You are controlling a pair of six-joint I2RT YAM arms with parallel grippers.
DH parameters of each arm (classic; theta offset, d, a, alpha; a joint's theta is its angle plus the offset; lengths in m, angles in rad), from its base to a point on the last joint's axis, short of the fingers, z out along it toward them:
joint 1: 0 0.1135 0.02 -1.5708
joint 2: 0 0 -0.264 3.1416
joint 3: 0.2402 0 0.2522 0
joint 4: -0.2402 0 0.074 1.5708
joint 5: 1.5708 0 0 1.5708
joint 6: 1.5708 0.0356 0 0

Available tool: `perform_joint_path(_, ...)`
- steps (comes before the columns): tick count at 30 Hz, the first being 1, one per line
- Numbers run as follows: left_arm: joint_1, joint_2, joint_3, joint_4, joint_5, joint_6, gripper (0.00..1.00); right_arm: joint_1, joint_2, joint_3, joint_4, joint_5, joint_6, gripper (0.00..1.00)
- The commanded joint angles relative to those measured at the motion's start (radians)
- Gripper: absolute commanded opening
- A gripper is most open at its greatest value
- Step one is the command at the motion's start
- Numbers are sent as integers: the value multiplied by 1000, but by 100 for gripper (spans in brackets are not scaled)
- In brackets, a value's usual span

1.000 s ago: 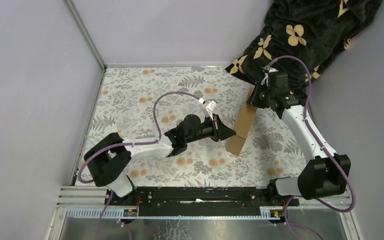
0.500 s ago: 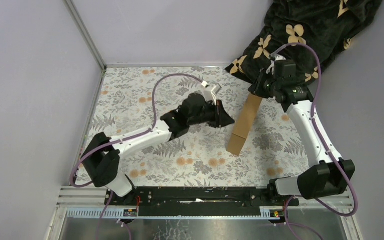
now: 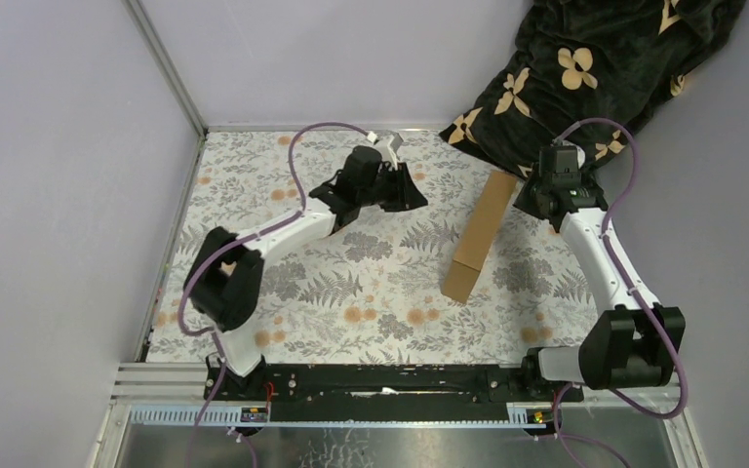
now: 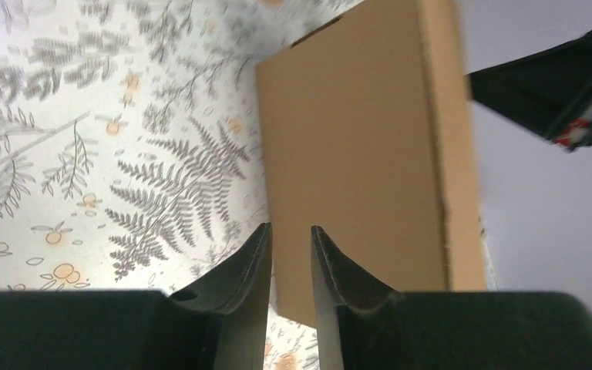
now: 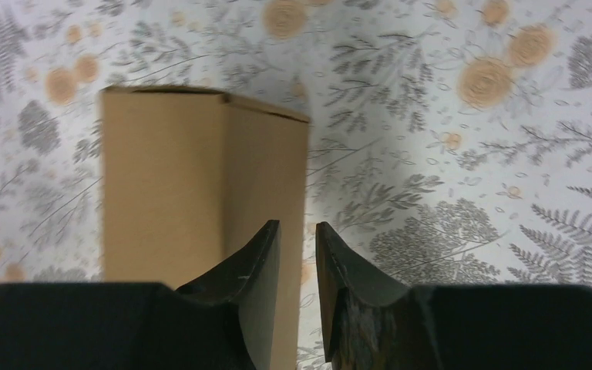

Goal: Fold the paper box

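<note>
Seems to be at the very end of the folding. Looking at the paper box (image 3: pixel 476 234): closed into a slim brown block, resting on the leaf-patterned tablecloth (image 3: pixel 371 292), apparently on a long narrow side. Lies just in front of the dark flowered blanket (image 3: pixel 595 68), far end close under the blanket's hem, near end pointing away from it toward the arm bases. No loose flap or tab to be seen in any view, though cannot tell about the side turned to the cloth.

Touched by neither arm. As for the left gripper (image 3: pixel 417 198): hangs well to the left of the blanket, about level with its lower hem, facing the wide side of the box (image 4: pixel 354 154). Seen from the wrist, left gripper (image 4: pixel 290 229) parted only by a narrow slit, with nothing held. As for the right gripper (image 3: pixel 532 200): hovers just below the blanket's hem, beside the far end of the box. Right gripper (image 5: pixel 298 224) likewise parted only a little and empty, looking along the box (image 5: pixel 185 177).

Next, probably: check that the closure holds and, if needed, press the lid seam or lay the box flat. Calls for a gentle push on the wide side from the left, with bracing from the right, since tipping looks easy on so thin a side.
</note>
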Motion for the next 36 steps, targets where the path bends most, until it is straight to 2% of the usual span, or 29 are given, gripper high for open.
perform_joint_path(1, 3, 86, 14, 4, 68, 19, 31, -29, 40, -6, 75, 67, 45, 31)
perform_joint_path(7, 4, 97, -46, 60, 86, -7, 30, -30, 206, 49, 149, -33, 51, 28)
perform_joint_path(11, 3, 37, -120, 50, 53, 7, 30, -19, 356, 162, 179, -210, 35, 25)
perform_joint_path(18, -1, -44, -262, 103, 45, -32, 30, 64, 464, 265, 235, -384, -9, 26)
perform_joint_path(21, -34, -58, -263, 105, 31, -40, 29, 76, 499, 281, 277, -504, -7, 26)
perform_joint_path(28, -41, -164, -289, 25, -84, 3, 29, 128, 587, 364, 209, -720, -90, 27)
perform_joint_path(36, 55, -306, -258, -124, -113, 64, 31, 215, 640, 452, 81, -866, -223, 27)
